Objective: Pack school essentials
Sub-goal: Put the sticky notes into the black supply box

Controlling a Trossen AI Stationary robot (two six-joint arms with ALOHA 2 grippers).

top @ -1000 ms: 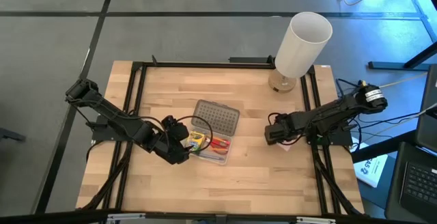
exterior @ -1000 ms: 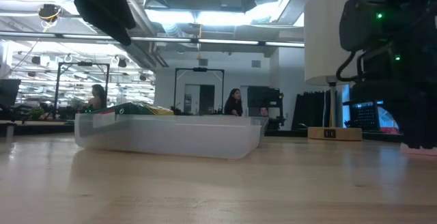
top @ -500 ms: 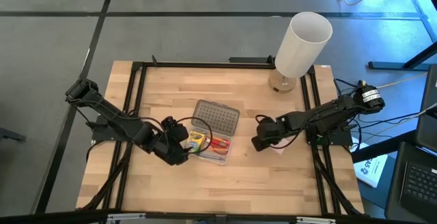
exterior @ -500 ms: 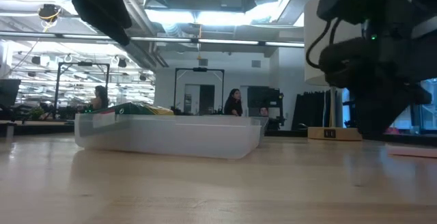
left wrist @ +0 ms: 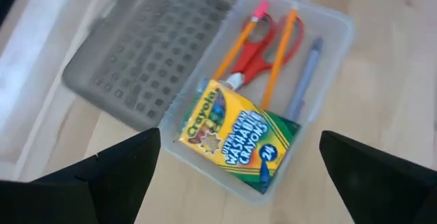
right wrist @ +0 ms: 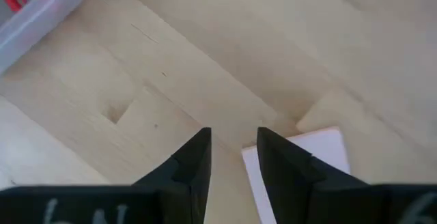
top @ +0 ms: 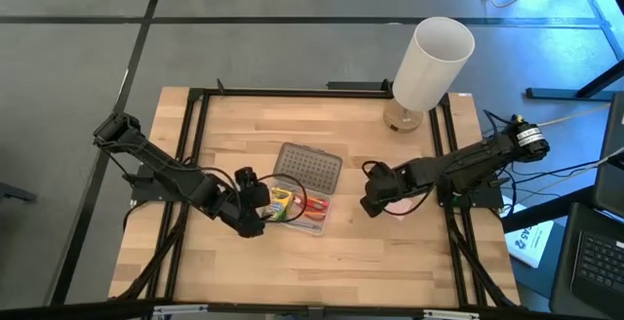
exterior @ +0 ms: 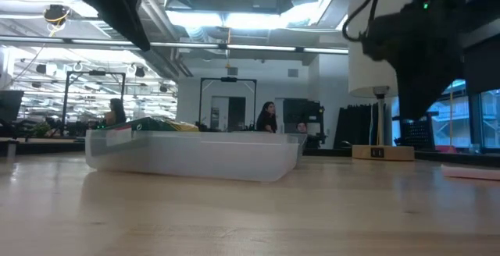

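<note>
Since the earlier frame the right gripper has risen and moved a little toward the centre and now hovers with narrowly parted, empty fingers; the small pink block lies flat beneath it. Farther left, the wide-open left gripper hangs over the clear plastic box containing green-and-yellow crayon box, red-handled scissors, thin orange pencil and bluish-purple pen.

Bright, even overhead light; wrist views slightly blurred.
</note>
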